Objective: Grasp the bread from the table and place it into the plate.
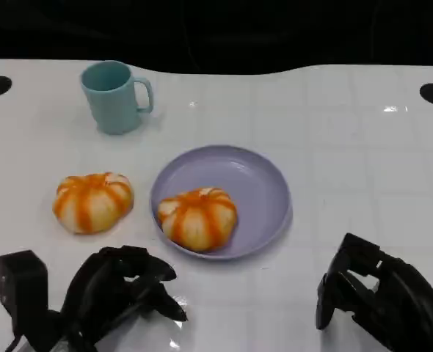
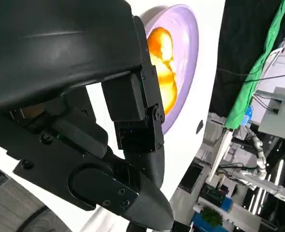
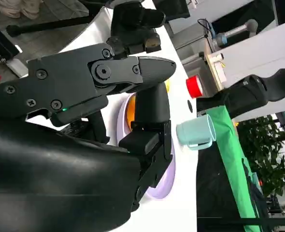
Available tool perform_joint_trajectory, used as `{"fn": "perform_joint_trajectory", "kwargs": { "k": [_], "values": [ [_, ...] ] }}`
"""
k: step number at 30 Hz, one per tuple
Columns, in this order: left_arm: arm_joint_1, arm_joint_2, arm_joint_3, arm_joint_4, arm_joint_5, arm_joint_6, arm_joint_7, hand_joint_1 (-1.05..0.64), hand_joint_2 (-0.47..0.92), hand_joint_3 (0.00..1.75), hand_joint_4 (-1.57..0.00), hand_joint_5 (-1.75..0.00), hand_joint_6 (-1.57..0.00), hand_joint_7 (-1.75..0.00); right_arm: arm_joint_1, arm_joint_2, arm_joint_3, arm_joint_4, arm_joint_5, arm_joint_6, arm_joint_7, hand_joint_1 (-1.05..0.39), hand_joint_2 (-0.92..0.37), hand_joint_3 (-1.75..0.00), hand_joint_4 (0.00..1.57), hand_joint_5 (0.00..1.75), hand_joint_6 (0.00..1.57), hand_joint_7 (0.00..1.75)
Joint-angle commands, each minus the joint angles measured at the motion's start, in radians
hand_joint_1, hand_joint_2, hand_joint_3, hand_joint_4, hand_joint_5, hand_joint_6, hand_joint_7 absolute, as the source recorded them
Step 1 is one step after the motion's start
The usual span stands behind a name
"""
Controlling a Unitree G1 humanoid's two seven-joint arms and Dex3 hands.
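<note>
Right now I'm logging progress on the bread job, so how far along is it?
One bread already lies in the purple plate. Nothing is in hand: the left hand and right hand both sit low near the table's front edge, holding nothing. A second bread rests on the table beside the plate, below the teal mug; if it counts, it remains to be grasped and placed.

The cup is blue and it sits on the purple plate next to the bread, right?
Not quite. The cup is blue, but the head view shows it standing on the table, behind the purple plate and apart from it. A bread lies in the plate.
</note>
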Motion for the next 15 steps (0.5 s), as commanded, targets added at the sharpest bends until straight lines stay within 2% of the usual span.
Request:
{"fn": "perform_joint_trajectory", "kwargs": {
  "k": [1,15],
  "values": [
    [0.0,0.024,0.009,0.028,0.006,-0.003,-0.007,-1.05,0.77,0.01,-1.56,-0.47,-1.57,-0.2,-0.009,0.0,-0.011,0.012,0.001,0.0,0.005,-0.57,-0.92,-0.29,0.73,1.75,0.57,1.75],
    [-0.008,0.029,0.021,0.04,-0.005,-0.003,-0.03,-1.05,0.78,0.0,-1.56,-0.47,-1.57,-0.2,-0.006,0.018,-0.005,0.005,-0.012,0.0,-0.012,-0.56,-0.92,-0.29,0.7,1.75,0.58,1.62]
  ]
}}
